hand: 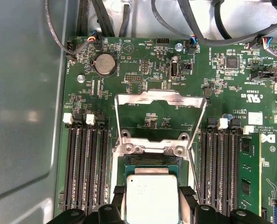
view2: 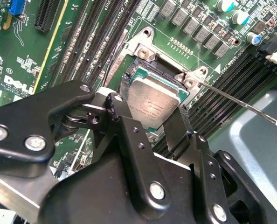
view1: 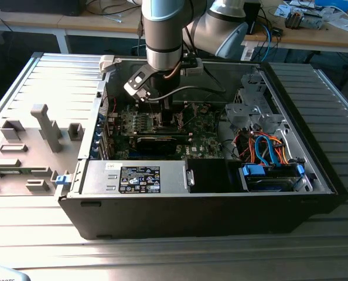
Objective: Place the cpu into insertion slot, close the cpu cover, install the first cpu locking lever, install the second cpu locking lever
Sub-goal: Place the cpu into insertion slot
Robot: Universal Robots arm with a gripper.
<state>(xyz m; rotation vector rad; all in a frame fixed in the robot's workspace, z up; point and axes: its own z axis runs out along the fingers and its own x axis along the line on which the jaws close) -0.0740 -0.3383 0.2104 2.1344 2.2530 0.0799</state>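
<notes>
Two black fingers (view2: 123, 116) of the gripper (view2: 148, 109) press against opposite edges of the cpu (view2: 152, 100), so the tool is clenched on the chip. The cpu sits directly over the insertion slot (view2: 153, 61), its silver-grey top facing up. A strip of the socket's dark centre shows beyond its far edge. From where I stand I cannot tell whether the chip already rests on the contacts or hangs just above them, because the fingers and the chip cover that gap.

In the first wrist view the cpu (hand: 151, 198) is cut off at the picture's edge, and so are the fingers (hand: 118, 192) beside it. The slot (hand: 150, 160) is a narrow dark band next to it. The cpu cover (hand: 159, 98) is swung open, its silvery frame lying back over the green board (hand: 143, 74) beyond the hinge screws. A thin locking lever (view2: 236, 103) sticks out sideways from the socket corner, unlatched, and its tip ends over grey metal. Rows of memory slots (hand: 85, 163) flank the socket on both sides, and a coin battery (hand: 105, 64) sits further off.

In the exterior view the arm (view1: 162, 35) reaches down into the open computer case (view1: 191, 216), behind the labelled power-supply box (view1: 139, 178). The gripper (view1: 162, 111) is hard to make out there against the dark board.
</notes>
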